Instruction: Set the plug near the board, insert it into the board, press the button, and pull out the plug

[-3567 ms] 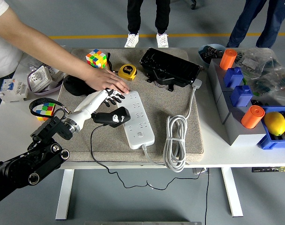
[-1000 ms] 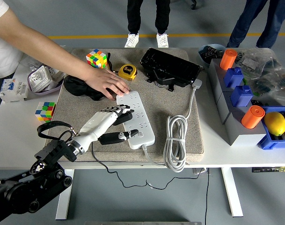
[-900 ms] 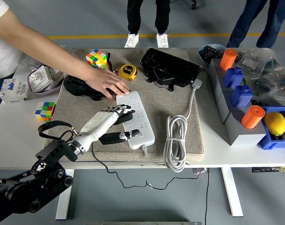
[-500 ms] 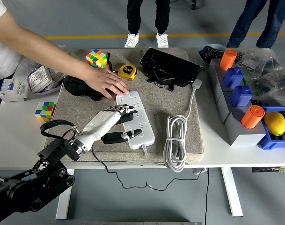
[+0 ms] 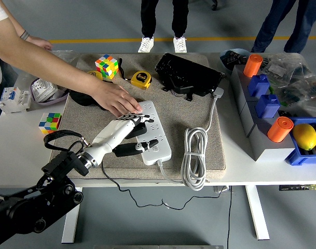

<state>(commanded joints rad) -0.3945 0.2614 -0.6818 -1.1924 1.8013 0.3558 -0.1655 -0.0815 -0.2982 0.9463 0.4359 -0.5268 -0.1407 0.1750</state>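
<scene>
A white rectangular table (image 5: 23, 155) carries a beige felt mat (image 5: 173, 111), whose front edge lies just inside the table's near edge. On the mat, a white multi-socket power board (image 5: 156, 136) runs from mid-mat toward the front edge, its thick white cable coiled (image 5: 195, 158) to the right; the bare mat between board and coil is narrow, while the mat left of the board is mostly open.

The robot's black left arm comes in from the lower left corner. Its white and black left hand (image 5: 121, 134) lies over the board's left edge, fingers held together and stretched across the sockets, thumb low along the board's near end beside the black plug (image 5: 127, 150). Whether the thumb actually pins the plug cannot be told. The plug's thin black cord drops over the table's front edge.

A person's fingertips touch the board's left edge near its far end.

A black case (image 5: 189, 74) sits at the mat's far edge. No writing is legible on the yellow tape measure (image 5: 140, 79).
</scene>
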